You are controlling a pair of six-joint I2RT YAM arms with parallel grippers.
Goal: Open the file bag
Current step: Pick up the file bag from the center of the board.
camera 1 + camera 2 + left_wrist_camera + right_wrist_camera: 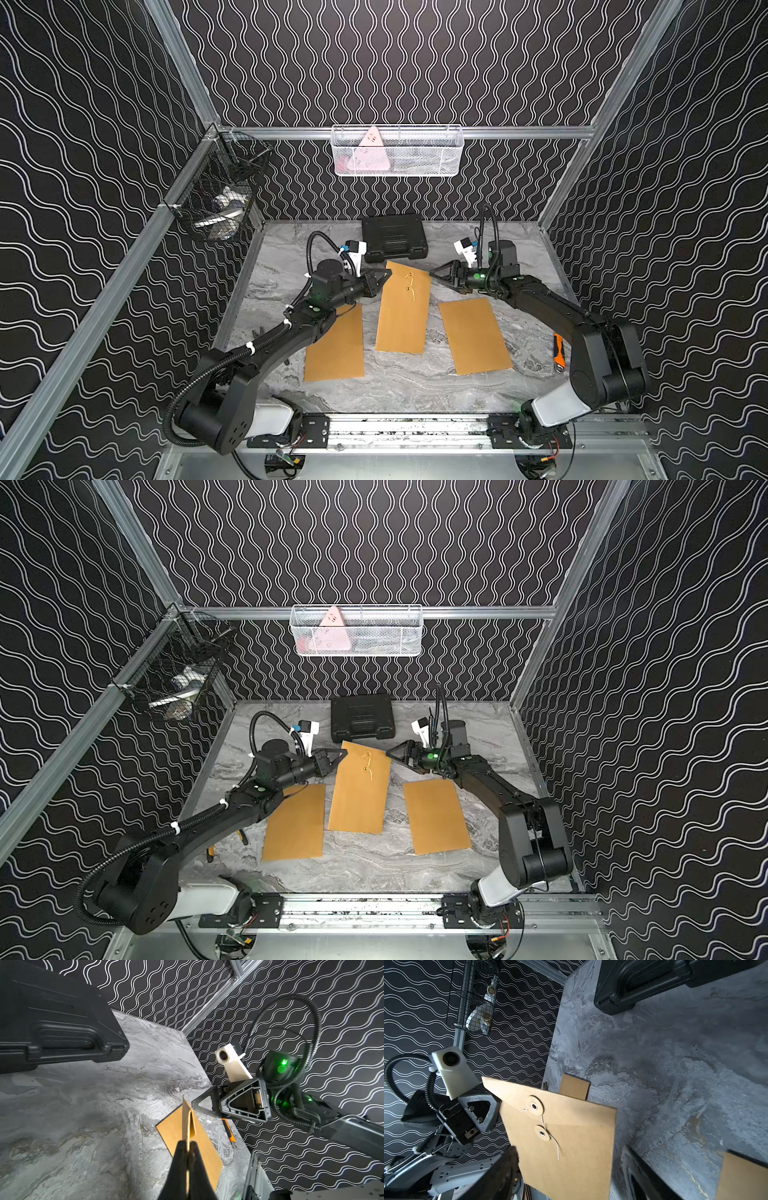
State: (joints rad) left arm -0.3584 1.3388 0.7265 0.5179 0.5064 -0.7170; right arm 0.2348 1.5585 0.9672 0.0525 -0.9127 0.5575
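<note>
One brown kraft-paper file bag with string-and-button tie (403, 320), far end raised off grey marbled tabletop (415, 390), near end rested on it. Far corner is clamped by closed left gripper (387, 274), likely steadied for untying. Right gripper (433, 275) is held spread, empty, beside opposite corner.

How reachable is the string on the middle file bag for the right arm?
Probably yes. The right gripper is open beside the file bag with nothing between them, the string lies loose on the upturned face, and the left gripper is shut on the opposite corner, holding it up.
</note>
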